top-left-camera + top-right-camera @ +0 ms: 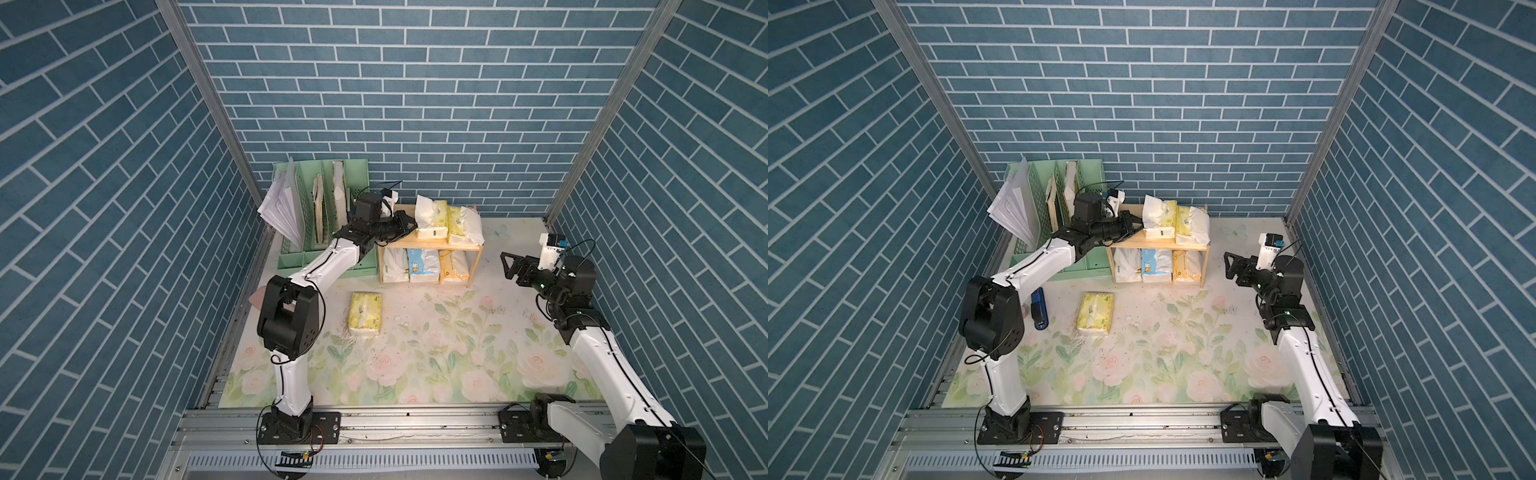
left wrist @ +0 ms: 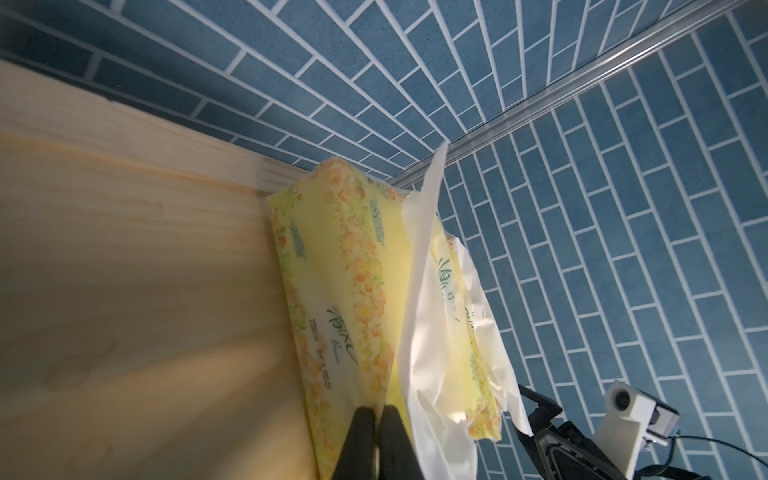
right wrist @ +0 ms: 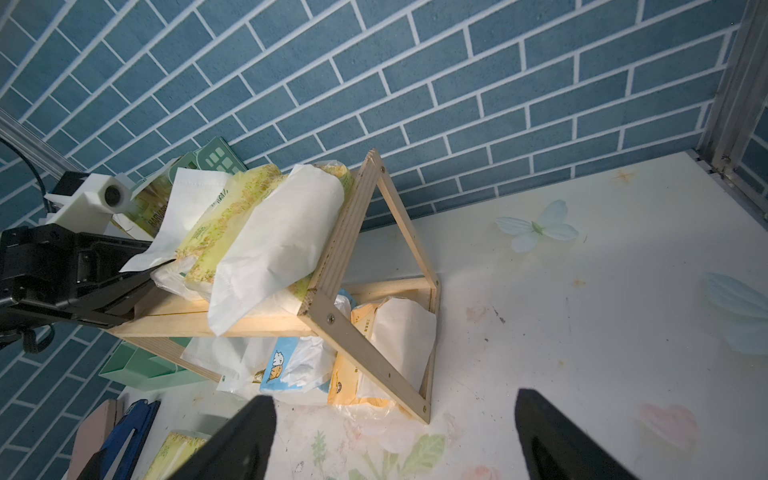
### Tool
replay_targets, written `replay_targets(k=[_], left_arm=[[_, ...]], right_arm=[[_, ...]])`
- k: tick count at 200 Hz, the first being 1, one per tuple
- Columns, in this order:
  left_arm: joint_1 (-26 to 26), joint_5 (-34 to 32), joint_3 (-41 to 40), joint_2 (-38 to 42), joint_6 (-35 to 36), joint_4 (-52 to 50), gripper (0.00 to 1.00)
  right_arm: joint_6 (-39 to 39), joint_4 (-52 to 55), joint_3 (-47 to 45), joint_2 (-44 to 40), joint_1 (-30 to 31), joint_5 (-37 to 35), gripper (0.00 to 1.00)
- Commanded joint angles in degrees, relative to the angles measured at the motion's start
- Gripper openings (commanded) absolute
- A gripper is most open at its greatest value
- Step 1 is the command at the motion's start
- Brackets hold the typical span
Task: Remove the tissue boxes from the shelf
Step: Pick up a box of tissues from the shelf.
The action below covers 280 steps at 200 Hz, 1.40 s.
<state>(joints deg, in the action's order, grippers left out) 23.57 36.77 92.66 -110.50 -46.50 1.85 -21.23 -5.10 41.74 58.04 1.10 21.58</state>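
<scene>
Pale wood forms the two-tier shelf (image 1: 397, 244), which stands just above the middle of both top views, against the blue brick-pattern back wall and just right of a mint-green file organizer (image 1: 358, 176). Its top board carries two tissue packs side by side and touching, the nearer yellow pack (image 1: 433, 224) and the farther yellow pack (image 1: 464, 227), each with loose white tissue spilling from it. The left gripper (image 1: 412, 226) reaches in from the frame's left over the bare end of that board. In the left wrist view its black fingers (image 2: 359, 440) are pressed fully together with the nearer yellow pack's (image 2: 332, 299) thin wrapper pinched between them. On the lower board sit a white pack (image 1: 394, 266), a light blue cartoon pack (image 1: 424, 266) and an orange-yellow pack (image 1: 453, 268), touching in a row. A third pale yellow pack (image 1: 365, 313) lies flat on the floral table mat (image 1: 436, 353), left of centre and well apart from the shelf. At the frame's right the right gripper (image 1: 509, 266) hangs above the mat with its jaws spread wide and nothing between them, pointing towards the shelf but well apart from it
</scene>
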Motion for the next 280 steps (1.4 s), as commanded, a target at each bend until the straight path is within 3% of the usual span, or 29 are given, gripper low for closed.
replay_targets(k=[1,77,170,280], left_arm=[[0.51,0.76,1.07,0.08,0.98,0.44,0.02],[0.51,-3.07,-0.97,5.90,4.03,-1.84,0.00],[0.51,-8.98,-9.75,18.96,7.67,-5.35,0.00],[2.73,-10.28,-30.17,45.01,5.69,-11.57,0.00]], right_arm=[[-0.48,0.45,0.45,-1.18,0.05,-0.93,0.93],[0.05,0.80,0.69,-1.22,0.04,-1.45,0.93],[-0.29,-0.15,0.80,-0.47,0.01,-1.12,0.93],[-2.36,-1.23,0.80,-1.04,0.04,-0.97,0.93]])
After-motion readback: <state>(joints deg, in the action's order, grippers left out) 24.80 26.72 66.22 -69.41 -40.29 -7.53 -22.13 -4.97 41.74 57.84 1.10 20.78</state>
